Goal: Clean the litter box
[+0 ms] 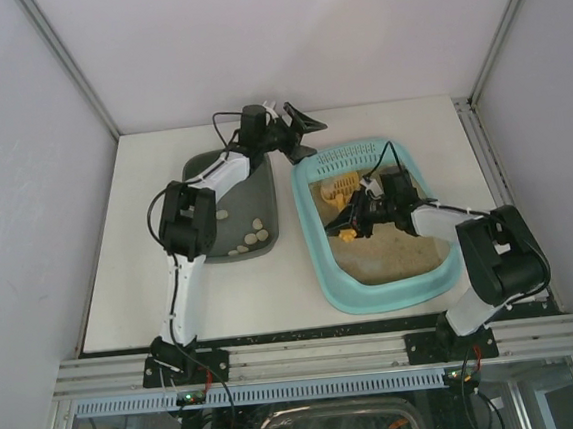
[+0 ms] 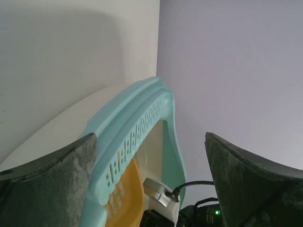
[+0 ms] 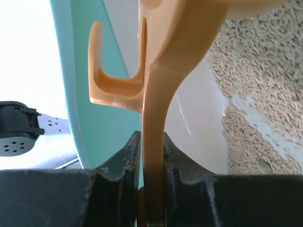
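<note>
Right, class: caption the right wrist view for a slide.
Right gripper shut on the orange scoop inside the litter box.

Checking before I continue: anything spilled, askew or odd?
No spill shows on the table. The litter box sits slightly skewed to the table edge, and its litter is patchy, bare floor showing.

Tub (image 1: 250,189): dark grey-green, on the bench's left half.
Lumps (image 1: 256,236): pale, rounded, several lying in the tub's near part.
Bench (image 1: 137,288): off-white.
Rail (image 1: 319,355): aluminium, along the near edge.
</note>
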Available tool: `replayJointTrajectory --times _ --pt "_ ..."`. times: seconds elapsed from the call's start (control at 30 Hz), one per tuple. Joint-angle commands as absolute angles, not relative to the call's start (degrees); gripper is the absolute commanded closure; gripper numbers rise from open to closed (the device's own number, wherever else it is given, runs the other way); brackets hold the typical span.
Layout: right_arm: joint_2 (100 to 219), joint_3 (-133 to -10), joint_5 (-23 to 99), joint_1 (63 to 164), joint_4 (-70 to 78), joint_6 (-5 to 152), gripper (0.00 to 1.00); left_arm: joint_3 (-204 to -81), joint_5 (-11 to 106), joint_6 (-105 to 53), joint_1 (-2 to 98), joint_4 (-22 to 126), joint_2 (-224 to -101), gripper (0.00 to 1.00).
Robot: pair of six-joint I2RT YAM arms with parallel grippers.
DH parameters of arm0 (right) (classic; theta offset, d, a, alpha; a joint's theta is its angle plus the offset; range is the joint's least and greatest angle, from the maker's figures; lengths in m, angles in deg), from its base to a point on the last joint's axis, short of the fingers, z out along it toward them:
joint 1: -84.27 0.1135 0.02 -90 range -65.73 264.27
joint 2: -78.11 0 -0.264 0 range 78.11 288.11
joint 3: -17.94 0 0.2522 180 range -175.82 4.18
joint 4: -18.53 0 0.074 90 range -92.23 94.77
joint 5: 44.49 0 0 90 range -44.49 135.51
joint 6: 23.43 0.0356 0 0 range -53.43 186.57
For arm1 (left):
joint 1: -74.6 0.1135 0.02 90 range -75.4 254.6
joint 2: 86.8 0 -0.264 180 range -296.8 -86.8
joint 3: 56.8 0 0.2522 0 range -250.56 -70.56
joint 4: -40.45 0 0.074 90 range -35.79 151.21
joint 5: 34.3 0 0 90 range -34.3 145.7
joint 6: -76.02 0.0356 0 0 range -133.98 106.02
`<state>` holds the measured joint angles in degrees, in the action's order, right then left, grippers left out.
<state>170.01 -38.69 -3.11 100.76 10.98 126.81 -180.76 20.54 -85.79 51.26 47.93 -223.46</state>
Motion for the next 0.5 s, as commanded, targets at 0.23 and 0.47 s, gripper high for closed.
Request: replayJointTrajectory --times 0.23,0.47 --pt "159.45 -34.56 -2.69 99.91 0.03 117.36 1.00 -173.58 19.63 -79.65 51.79 50.21 -215.61 0.00" --pt "154.54 -29.90 -1.47 100.51 -0.79 115.85 1.00 -166.24 20.74 -77.19 51.76 48.80 -211.19 0.00"
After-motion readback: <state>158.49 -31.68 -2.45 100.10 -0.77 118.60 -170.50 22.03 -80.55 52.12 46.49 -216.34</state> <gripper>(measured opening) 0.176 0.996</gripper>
